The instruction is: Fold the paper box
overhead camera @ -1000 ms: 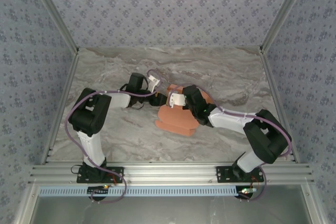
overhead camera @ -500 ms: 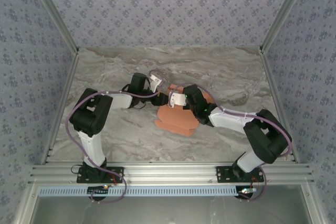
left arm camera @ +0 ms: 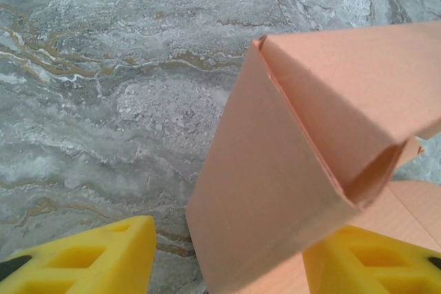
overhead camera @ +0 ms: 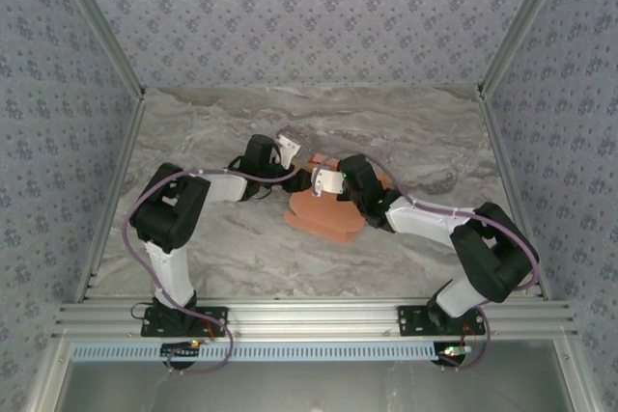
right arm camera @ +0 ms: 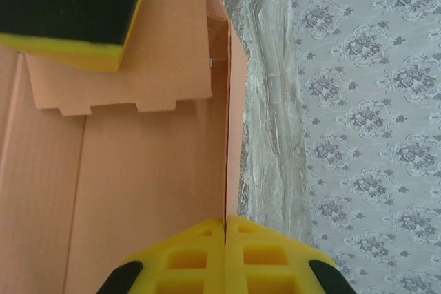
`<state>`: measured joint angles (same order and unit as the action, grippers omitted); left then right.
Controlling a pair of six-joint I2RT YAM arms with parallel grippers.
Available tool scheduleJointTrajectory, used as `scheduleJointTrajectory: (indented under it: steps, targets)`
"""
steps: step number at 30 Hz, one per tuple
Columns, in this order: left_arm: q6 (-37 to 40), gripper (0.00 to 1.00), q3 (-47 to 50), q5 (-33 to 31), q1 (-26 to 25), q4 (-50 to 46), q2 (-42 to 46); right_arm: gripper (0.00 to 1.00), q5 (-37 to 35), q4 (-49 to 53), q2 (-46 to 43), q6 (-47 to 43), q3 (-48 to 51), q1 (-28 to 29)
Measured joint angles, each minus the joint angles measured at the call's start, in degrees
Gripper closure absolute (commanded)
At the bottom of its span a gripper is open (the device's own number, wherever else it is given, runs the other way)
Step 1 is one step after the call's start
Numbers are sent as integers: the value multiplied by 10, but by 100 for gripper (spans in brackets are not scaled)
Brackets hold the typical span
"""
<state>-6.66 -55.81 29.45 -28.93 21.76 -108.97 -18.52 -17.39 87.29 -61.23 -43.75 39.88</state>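
Standing half-folded at the middle of the marble table (overhead camera: 193, 132), the paper box (overhead camera: 323, 217) is pinched by an upright wall in the right gripper (right arm camera: 226, 222), its fingers pressed together on the card. The left gripper (left arm camera: 227, 259) is spread astride a raised flap. If that flap is pushed too hard, the thin wall could be creased or pulled free.
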Motion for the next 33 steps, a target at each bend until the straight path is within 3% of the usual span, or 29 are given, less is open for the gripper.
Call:
scheduleJointTrajectory:
  steps: [18,33]
  targets:
    - [2,45,9,-35,-12,42,0,100,4,9,-5,6,0,1]
    - [0,48,47,-49,-19,95,0,100,-56,-65,2,-35,37,35]
